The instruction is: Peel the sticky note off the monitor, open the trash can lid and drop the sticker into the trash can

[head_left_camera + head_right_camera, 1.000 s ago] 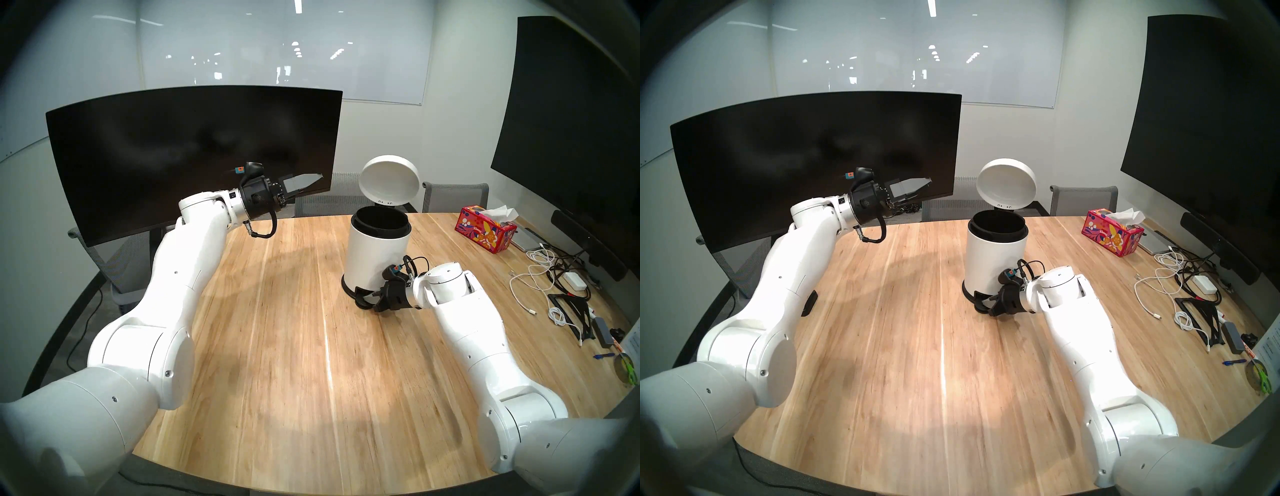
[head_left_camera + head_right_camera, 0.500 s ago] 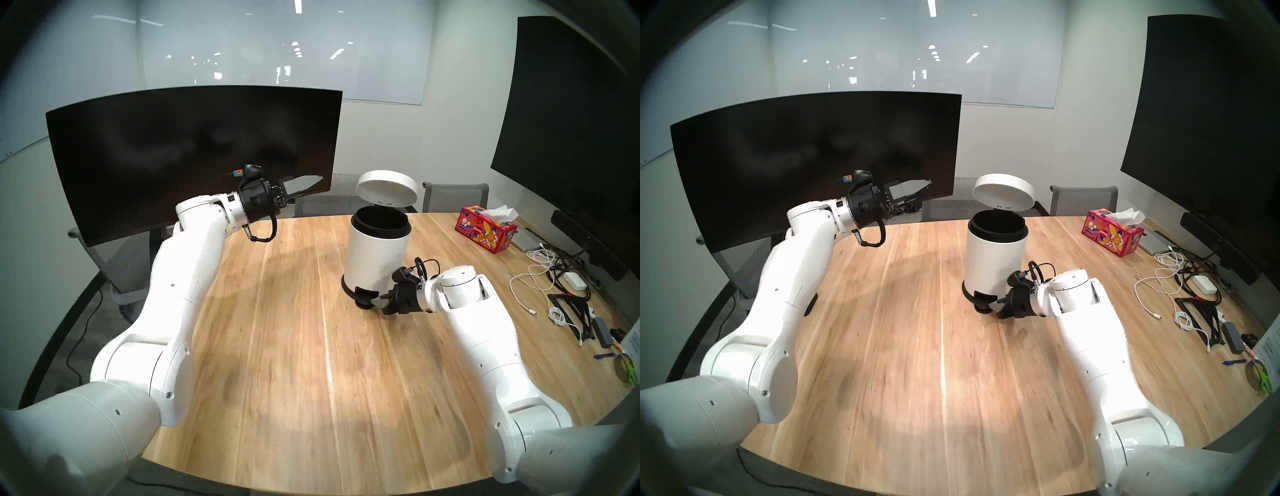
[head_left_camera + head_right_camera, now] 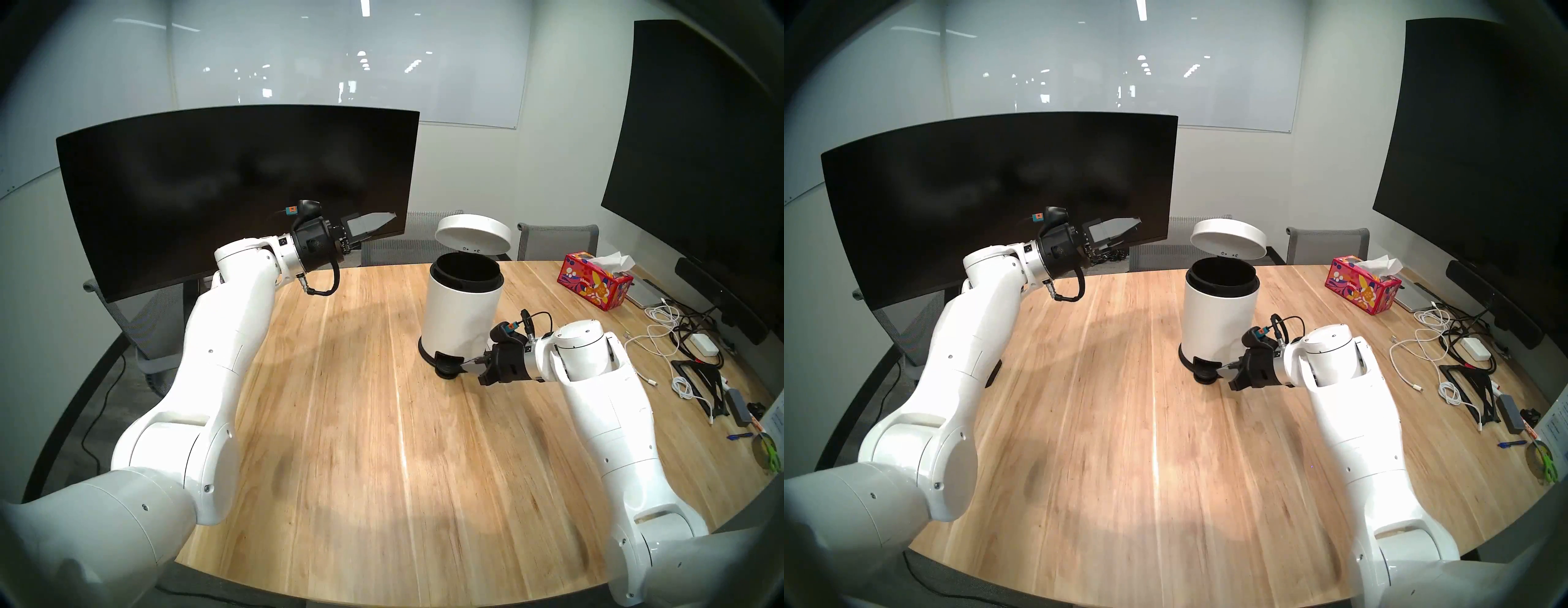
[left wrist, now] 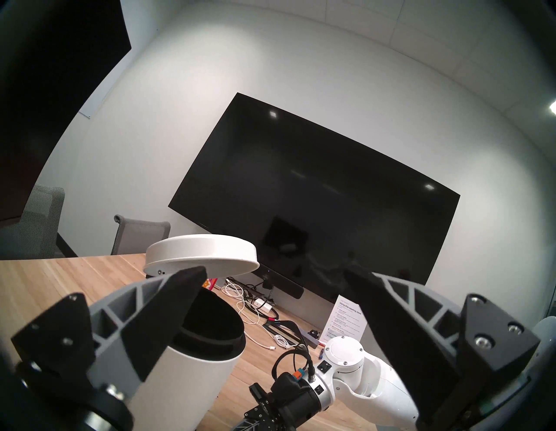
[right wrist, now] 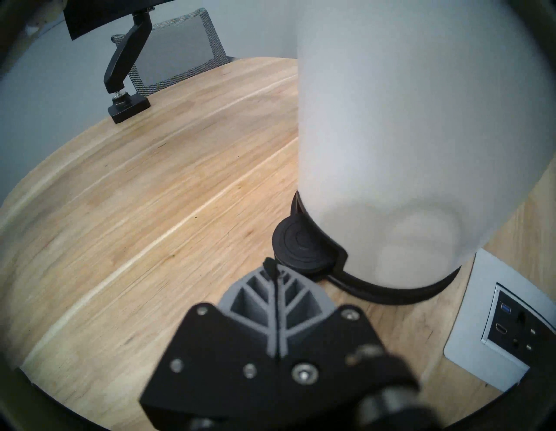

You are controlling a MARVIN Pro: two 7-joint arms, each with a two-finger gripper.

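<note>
The right gripper (image 3: 470, 366), clenched on nothing, sits just beside the pedal (image 5: 304, 249), so the half-raised lid (image 3: 473, 233) may drop shut. The left gripper (image 4: 275, 304) gapes empty near the bin (image 3: 460, 310). No sticky note shows anywhere; it may already lie inside the bin.

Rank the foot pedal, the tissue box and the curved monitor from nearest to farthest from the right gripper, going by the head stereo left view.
1. Foot pedal: right at the shut tips of the right gripper, at the trash can's base.
2. Tissue box: farther back on the table, toward its right side.
3. Curved monitor: across the table, at the back left.
</note>
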